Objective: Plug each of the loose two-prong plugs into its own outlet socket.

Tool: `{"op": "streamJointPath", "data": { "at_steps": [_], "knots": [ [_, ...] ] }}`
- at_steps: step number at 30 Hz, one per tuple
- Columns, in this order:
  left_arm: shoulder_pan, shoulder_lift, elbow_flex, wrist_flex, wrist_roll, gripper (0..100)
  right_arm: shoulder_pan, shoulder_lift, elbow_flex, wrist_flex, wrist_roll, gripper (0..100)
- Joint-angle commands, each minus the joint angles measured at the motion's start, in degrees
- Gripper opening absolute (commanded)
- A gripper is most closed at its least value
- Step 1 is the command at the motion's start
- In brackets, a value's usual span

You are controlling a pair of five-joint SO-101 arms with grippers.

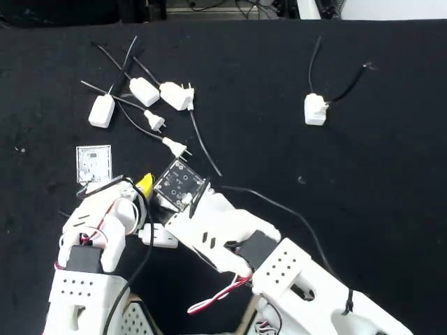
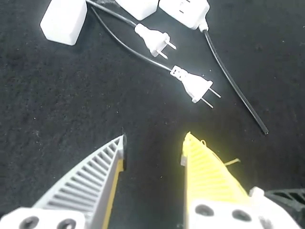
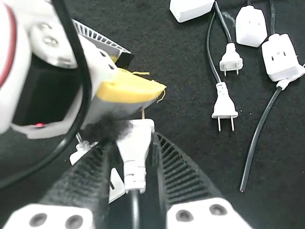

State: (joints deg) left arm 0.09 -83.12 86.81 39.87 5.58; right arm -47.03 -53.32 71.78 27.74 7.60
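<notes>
Black cloth covers the table under both arms. Our right claw [image 3: 133, 140], with ribbed black fingers [image 3: 181, 171], is closed on a white two-prong plug with a black cord [image 3: 136, 160]. The plug sits lengthwise between the fingers, nose pointing ahead of the claw. Our left claw [image 2: 155, 143], one ribbed white finger and one yellow, stands half open with nothing in it. Its yellow finger [image 3: 131, 90] lies just ahead of the held plug's nose, perhaps touching it.

That crowding is our main worry: pushing forward could knock the prongs against the finger and twist the plug in the grip. The trailing cord could also drag it askew. Another loose white two-prong plug [image 2: 193, 85] lies ahead of the left claw, and the white square near that claw is its own wrist camera's circuit board.
</notes>
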Motion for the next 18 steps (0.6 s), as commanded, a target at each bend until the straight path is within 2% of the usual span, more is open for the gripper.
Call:
{"op": "streamJointPath", "data": {
  "at_steps": [1, 18],
  "knots": [
    [0.6, 0.2, 0.0, -0.4, -0.7, 20, -0.4, -3.0, -2.1, -0.1, -0.5, 1.0],
    [0.6, 0.7, 0.2, -0.1, -0.8, 20, 2.3, -3.0, -2.1, 0.0, -0.5, 1.0]
  ]
}}
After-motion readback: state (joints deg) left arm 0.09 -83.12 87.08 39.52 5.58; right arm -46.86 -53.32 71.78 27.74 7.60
